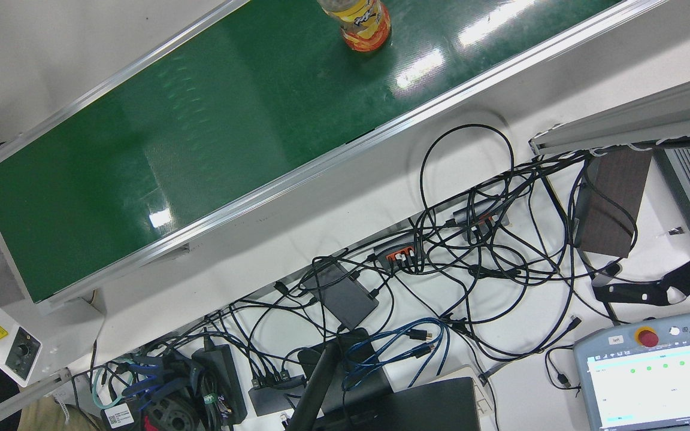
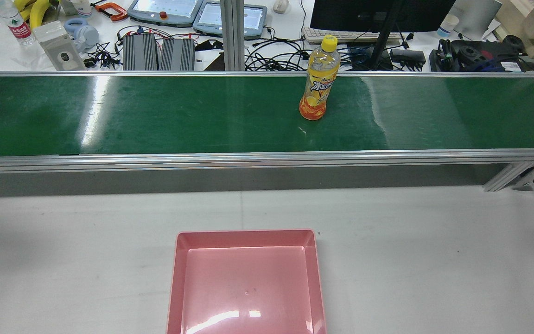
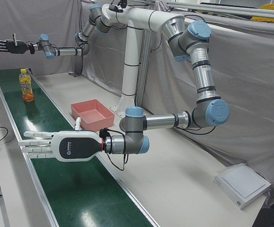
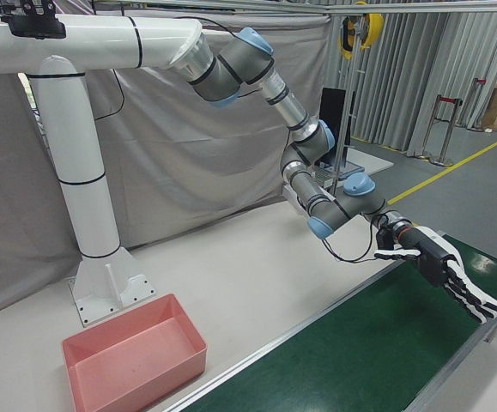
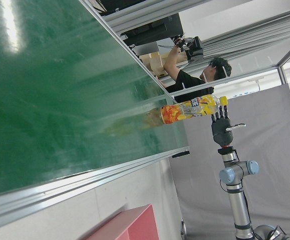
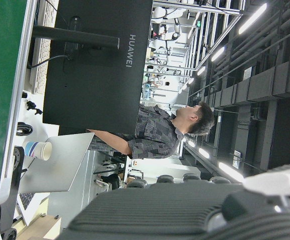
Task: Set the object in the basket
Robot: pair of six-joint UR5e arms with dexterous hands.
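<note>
An orange drink bottle (image 2: 318,88) with a yellow cap stands upright on the green conveyor belt (image 2: 155,116). It also shows in the front view (image 1: 360,24), the left-front view (image 3: 27,87) and the left hand view (image 5: 190,109). A pink basket (image 2: 246,234) sits empty on the white table, apart from the belt. My left hand (image 3: 56,144) is open with flat fingers over the belt, far from the bottle; it also shows in the right-front view (image 4: 437,270). My right hand (image 3: 4,45) is open, raised high beyond the bottle, and holds nothing.
The belt has raised aluminium side rails (image 2: 267,157). Behind it is a desk with cables, monitors and teach pendants (image 2: 165,9). The arms' white pedestal (image 3: 129,71) stands behind the basket. A person (image 5: 195,80) is at the desk.
</note>
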